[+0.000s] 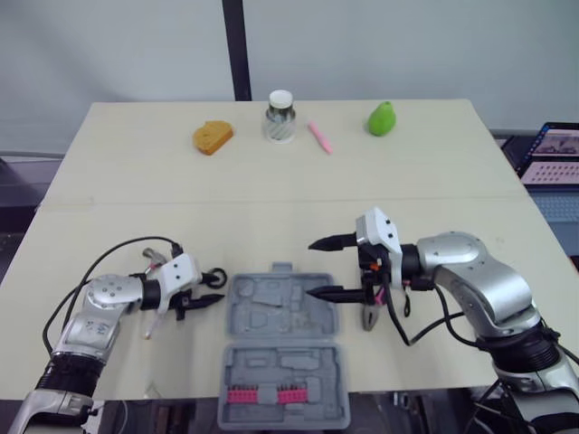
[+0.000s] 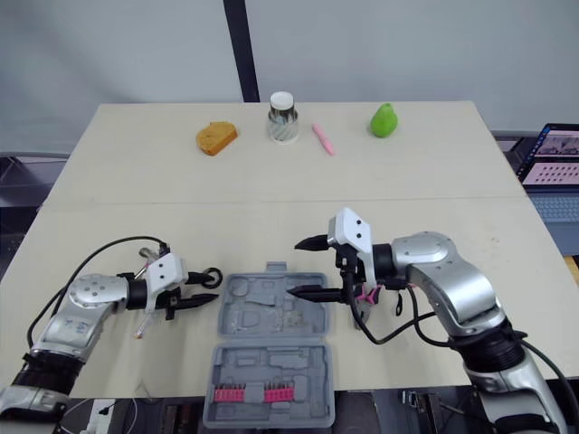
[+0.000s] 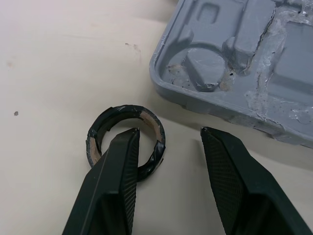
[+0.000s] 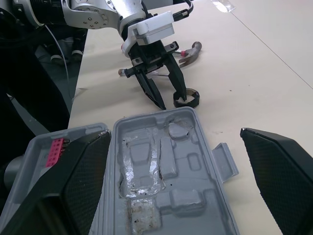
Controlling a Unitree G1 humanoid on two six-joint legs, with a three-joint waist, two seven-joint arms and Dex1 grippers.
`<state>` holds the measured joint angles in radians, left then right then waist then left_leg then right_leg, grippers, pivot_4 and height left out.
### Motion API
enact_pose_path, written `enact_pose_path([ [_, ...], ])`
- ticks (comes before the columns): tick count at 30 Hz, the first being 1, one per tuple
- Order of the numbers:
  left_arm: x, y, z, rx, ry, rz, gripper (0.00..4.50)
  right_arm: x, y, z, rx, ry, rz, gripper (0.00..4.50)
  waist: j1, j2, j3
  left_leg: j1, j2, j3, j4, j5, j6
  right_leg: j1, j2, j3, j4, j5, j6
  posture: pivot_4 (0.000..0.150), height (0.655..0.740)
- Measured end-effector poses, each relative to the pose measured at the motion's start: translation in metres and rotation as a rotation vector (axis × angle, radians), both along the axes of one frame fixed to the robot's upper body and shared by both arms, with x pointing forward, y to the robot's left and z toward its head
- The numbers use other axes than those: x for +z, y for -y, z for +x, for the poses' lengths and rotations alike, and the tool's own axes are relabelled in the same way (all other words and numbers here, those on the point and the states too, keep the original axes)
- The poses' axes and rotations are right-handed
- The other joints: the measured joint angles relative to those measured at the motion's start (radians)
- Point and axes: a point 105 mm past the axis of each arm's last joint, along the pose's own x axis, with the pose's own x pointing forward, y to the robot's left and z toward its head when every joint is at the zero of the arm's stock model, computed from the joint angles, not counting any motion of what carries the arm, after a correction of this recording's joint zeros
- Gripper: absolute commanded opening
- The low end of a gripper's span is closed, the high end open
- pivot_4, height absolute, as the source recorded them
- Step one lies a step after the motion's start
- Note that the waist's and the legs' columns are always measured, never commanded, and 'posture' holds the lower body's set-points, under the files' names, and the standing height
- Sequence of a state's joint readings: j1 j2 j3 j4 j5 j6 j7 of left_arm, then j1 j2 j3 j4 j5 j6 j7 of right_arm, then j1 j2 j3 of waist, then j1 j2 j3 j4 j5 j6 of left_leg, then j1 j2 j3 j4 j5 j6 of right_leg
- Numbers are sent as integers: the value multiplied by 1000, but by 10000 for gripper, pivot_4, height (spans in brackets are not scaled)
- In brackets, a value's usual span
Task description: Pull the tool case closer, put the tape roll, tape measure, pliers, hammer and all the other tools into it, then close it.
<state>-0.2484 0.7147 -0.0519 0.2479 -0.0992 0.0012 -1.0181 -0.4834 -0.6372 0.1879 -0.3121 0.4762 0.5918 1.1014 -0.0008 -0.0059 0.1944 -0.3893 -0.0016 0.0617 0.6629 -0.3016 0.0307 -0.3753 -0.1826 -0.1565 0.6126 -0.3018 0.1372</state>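
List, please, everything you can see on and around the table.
Table: one, beige.
Tool case: one, grey, open, front edge.
Tape roll: one, black, left of case.
Hammer: one, metal-headed, behind left gripper.
Pliers: one, dark, right of case.
Bread-like piece: one, orange-brown, far side.
Jar: one, white-lidded, far side.
Pen: one, pink, far side.
Pear: one, green, far side.
Laptop: one, beyond right edge.
Left gripper: black, open, at tape roll.
Right gripper: black, open, over case.

The tool case is grey, with a pink row of bits in its near half. The tape roll is black outside, brown inside. The left gripper has black, cross-hatched fingers. The table is pale beige; at its far side lie a green fruit and a pink pen.
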Motion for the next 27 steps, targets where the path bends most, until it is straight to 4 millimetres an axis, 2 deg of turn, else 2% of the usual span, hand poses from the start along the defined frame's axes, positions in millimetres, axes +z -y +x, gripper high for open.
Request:
enact_pose_path([
  [3,0,0,0,-2,0,3,21586,-1,0,0,-4,-6,0,45000,0,0,0,0,0,0,0,0,0,0,0,0,0,0,0,1500,7400],
  [6,0,1,1,-4,1,6,12567,-4,1,-1,-8,-15,0,45000,0,0,0,0,0,0,0,0,0,0,0,0,0,0,0,1500,7400],
  [8,0,1,1,-3,-2,8,1993,-4,1,-1,-9,-18,0,45000,0,0,0,0,0,0,0,0,0,0,0,0,0,0,0,1500,7400],
  [9,0,1,1,-2,-1,8,455,-5,1,-1,-9,-19,0,45000,0,0,0,0,0,0,0,0,0,0,0,0,0,0,0,1500,7400],
  [23,1,2,3,9,-11,-5,455,-6,1,-4,-1,-41,5,45000,0,0,0,0,0,0,0,0,0,0,0,0,0,0,0,1500,7400],
  [27,15,1,2,16,-27,-50,455,-5,1,-9,10,-38,-3,45000,0,0,0,0,1,0,0,0,0,0,0,0,0,0,0,1500,7400],
])
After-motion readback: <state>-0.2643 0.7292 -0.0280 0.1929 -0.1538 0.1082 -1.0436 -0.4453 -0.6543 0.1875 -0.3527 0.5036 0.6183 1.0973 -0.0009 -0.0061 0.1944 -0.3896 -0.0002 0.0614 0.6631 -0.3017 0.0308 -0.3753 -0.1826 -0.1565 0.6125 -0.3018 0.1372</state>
